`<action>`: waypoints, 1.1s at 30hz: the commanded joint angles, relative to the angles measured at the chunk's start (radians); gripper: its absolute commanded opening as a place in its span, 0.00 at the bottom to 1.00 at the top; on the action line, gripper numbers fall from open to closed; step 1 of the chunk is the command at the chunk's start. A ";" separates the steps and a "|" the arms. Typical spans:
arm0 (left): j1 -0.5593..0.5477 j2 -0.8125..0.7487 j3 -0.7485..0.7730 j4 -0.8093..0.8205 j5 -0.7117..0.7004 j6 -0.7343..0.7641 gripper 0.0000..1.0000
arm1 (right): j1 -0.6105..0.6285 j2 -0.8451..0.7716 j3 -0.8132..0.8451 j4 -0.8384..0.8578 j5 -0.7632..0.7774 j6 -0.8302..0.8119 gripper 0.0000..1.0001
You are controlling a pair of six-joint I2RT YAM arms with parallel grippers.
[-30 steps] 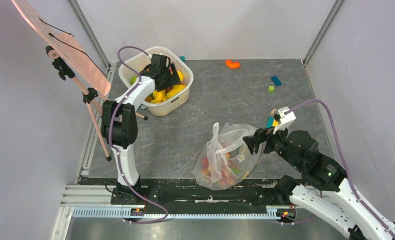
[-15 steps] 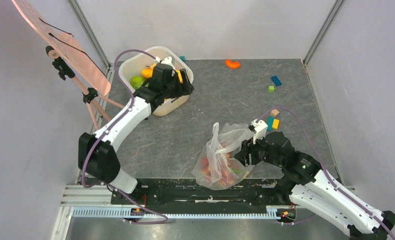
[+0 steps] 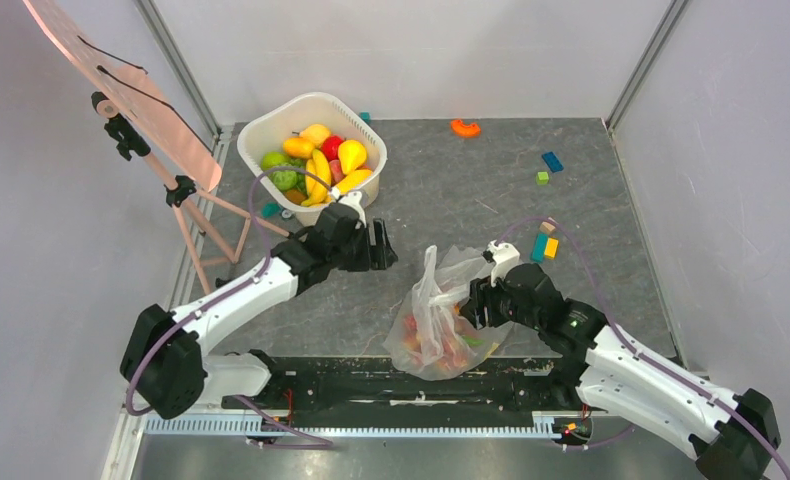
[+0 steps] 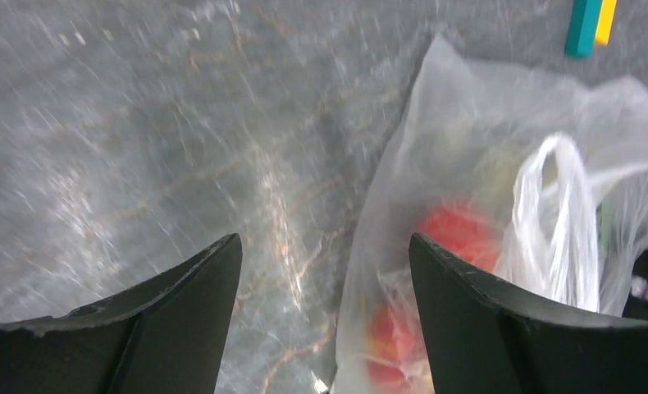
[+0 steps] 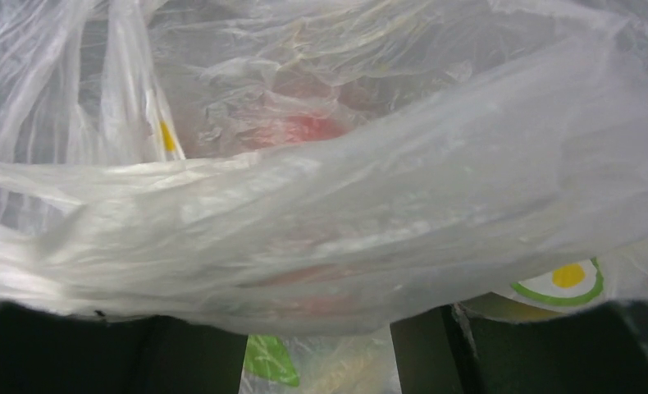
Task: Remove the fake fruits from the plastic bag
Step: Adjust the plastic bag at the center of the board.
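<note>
The clear plastic bag (image 3: 439,318) lies crumpled near the table's front edge. Red and pink fake fruits (image 3: 417,342) show through it. My left gripper (image 3: 382,246) hovers just left of the bag's upper handle, open and empty. In the left wrist view its jaws (image 4: 325,242) stand wide apart over the bag's left edge (image 4: 403,205), with red fruit (image 4: 460,234) inside. My right gripper (image 3: 473,300) is pressed into the bag's right side. In the right wrist view its jaws (image 5: 319,328) stand apart with bag film (image 5: 321,213) draped across the tips and red fruit (image 5: 304,130) behind.
A white tub (image 3: 311,98) with bananas, green and other fruits stands at the back left. A stand with a pink sheet (image 3: 121,90) leans at the left. An orange piece (image 3: 465,127), blue (image 3: 552,161) and green (image 3: 542,178) blocks and a teal-yellow pair (image 3: 545,245) lie on the right.
My left gripper has left the tub and swung forward and right to the bag. My right gripper has moved left into the bag's right side.
</note>
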 commanded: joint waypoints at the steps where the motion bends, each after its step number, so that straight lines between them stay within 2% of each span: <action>1: -0.040 -0.076 -0.122 0.090 0.079 -0.095 0.82 | 0.002 0.021 -0.024 0.132 0.037 0.025 0.60; 9: -0.115 -0.136 -0.279 0.227 0.198 -0.174 0.85 | 0.002 0.017 -0.064 0.159 0.039 0.034 0.62; 21: -0.186 -0.063 -0.320 0.374 0.282 -0.191 0.84 | 0.001 0.018 -0.084 0.176 0.030 0.044 0.63; 29: -0.225 0.038 -0.330 0.413 0.285 -0.185 0.72 | 0.002 0.006 -0.094 0.172 0.032 0.045 0.63; 31: -0.227 0.068 -0.329 0.432 0.292 -0.188 0.65 | 0.002 0.005 -0.097 0.170 0.032 0.044 0.63; 33: -0.227 0.091 -0.322 0.446 0.294 -0.190 0.53 | 0.002 0.004 -0.097 0.169 0.030 0.044 0.64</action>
